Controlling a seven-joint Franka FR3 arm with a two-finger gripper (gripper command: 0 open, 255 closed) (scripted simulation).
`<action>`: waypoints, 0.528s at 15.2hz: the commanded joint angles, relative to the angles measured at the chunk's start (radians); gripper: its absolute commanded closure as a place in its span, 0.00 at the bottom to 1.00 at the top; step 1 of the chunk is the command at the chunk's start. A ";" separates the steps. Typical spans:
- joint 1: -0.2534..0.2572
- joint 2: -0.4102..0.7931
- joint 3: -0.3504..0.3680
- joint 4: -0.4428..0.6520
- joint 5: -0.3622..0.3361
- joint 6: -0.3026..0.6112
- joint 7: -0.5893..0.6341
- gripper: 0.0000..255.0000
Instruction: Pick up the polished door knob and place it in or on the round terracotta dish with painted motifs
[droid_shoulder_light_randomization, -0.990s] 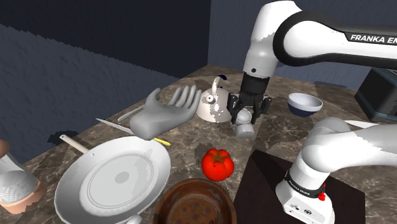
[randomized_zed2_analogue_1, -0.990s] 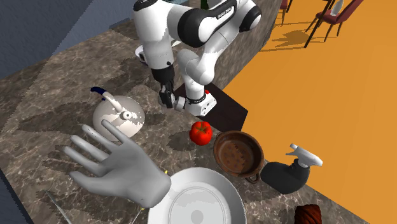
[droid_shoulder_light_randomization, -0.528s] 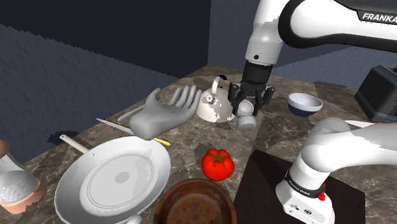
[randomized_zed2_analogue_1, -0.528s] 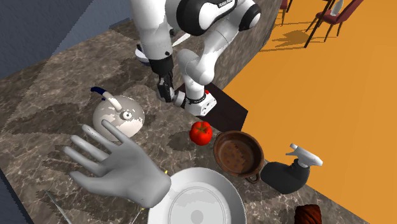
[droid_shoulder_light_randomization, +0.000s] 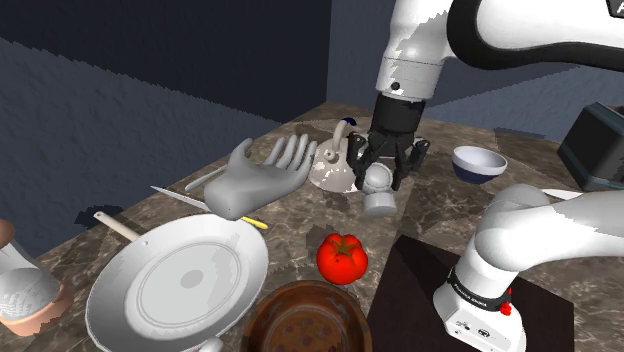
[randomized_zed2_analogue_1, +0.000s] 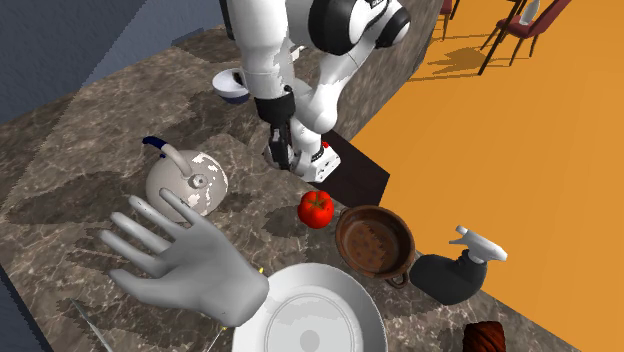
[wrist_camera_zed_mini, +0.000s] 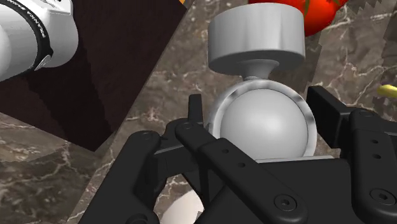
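Note:
The door knob (wrist_camera_zed_mini: 262, 124) is a grey ball on a short neck with a flat round base (wrist_camera_zed_mini: 256, 37). My gripper (wrist_camera_zed_mini: 264, 130) is shut on the ball, one black finger (wrist_camera_zed_mini: 196, 124) on each side. In the shoulder view the gripper (droid_shoulder_light_randomization: 381, 180) hangs above the marble counter beside the kettle, with the knob (droid_shoulder_light_randomization: 379, 202) sticking out below it. The round brown dish (droid_shoulder_light_randomization: 305, 318) sits at the counter's near edge. In the second exterior view the dish (randomized_zed2_analogue_1: 373, 240) lies well to the right of and below the gripper (randomized_zed2_analogue_1: 280, 150).
A red tomato (droid_shoulder_light_randomization: 341, 257) lies between the gripper and the dish. A pale kettle (droid_shoulder_light_randomization: 333, 168), a grey hand model (droid_shoulder_light_randomization: 255, 178), a white pan (droid_shoulder_light_randomization: 180, 282) and a bowl (droid_shoulder_light_randomization: 478, 163) stand around. A dark mat (droid_shoulder_light_randomization: 420, 280) holds the arm's base. A spray bottle (randomized_zed2_analogue_1: 455, 272) sits beside the dish.
The arm has risen and carried the knob higher above the counter, drifting slightly toward the shoulder view's left. The grip on the knob has stayed the same.

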 joint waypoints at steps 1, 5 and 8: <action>0.008 0.010 0.052 0.019 0.037 0.010 0.048 1.00; 0.011 0.046 0.154 0.081 0.099 0.030 0.141 1.00; 0.003 0.083 0.234 0.138 0.137 0.047 0.209 1.00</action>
